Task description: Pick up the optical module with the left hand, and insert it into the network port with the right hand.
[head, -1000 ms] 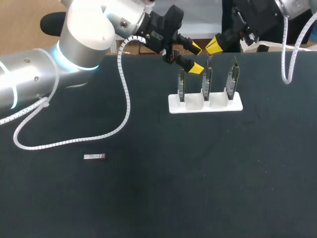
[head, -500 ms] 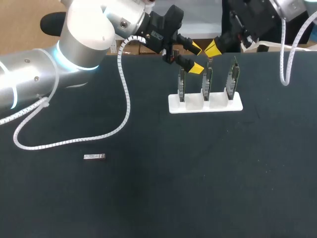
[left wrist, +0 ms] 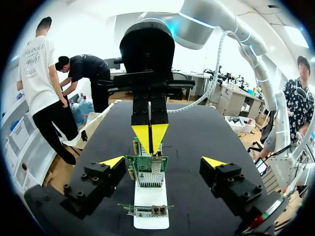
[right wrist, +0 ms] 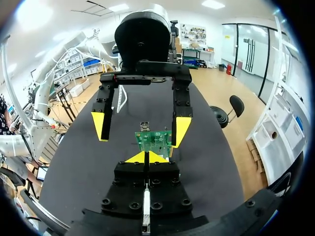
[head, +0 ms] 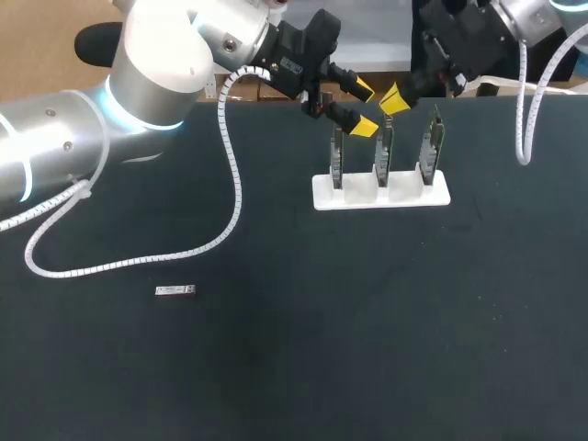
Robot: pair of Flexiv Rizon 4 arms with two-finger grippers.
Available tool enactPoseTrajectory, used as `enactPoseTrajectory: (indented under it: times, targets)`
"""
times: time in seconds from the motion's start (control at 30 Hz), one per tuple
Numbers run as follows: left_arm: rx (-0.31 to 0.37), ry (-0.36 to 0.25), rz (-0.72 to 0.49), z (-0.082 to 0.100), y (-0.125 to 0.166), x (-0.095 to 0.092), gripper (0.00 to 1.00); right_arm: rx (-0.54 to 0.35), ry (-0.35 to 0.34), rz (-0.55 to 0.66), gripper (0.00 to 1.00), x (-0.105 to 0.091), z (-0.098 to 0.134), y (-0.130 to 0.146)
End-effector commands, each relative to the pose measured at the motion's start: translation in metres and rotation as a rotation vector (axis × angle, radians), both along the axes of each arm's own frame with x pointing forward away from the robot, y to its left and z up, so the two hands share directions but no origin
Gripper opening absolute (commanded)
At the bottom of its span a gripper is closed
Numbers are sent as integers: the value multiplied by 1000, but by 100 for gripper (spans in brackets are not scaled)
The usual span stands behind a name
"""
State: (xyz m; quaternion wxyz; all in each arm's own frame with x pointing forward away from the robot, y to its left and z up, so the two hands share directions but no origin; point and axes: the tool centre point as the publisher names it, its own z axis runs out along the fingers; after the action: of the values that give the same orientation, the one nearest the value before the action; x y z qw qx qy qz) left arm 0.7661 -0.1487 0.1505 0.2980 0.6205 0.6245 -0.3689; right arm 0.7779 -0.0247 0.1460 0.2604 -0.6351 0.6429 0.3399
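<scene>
The optical module, a small silver bar, lies flat on the black table at the front left, far from both grippers. A white holder at the back carries three upright green network cards. My left gripper hangs open just above the left and middle cards, with nothing between its fingers. My right gripper is shut and empty, close above the middle card and facing the left one. In the left wrist view the middle card stands between my open fingers, untouched. In the right wrist view my shut right gripper is just short of that card.
The black table stretches wide in front of the holder. My left arm's white spiral cable droops over the table's left half, behind the module. The holder stands near the table's far edge.
My right gripper has come slightly left and down, closer to the middle card and to the left gripper's tips. The left arm and the module have not moved.
</scene>
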Motion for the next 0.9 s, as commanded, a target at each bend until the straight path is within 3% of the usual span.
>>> enactPoseTrajectory:
  times: [0.03,0.9]
  targets:
    - [5,4,-2,0,-1,2,100,-1,5,3,0,4,-3,0]
    - [5,4,-2,0,-1,2,100,-1,21,-3,0,-1,-10,-1]
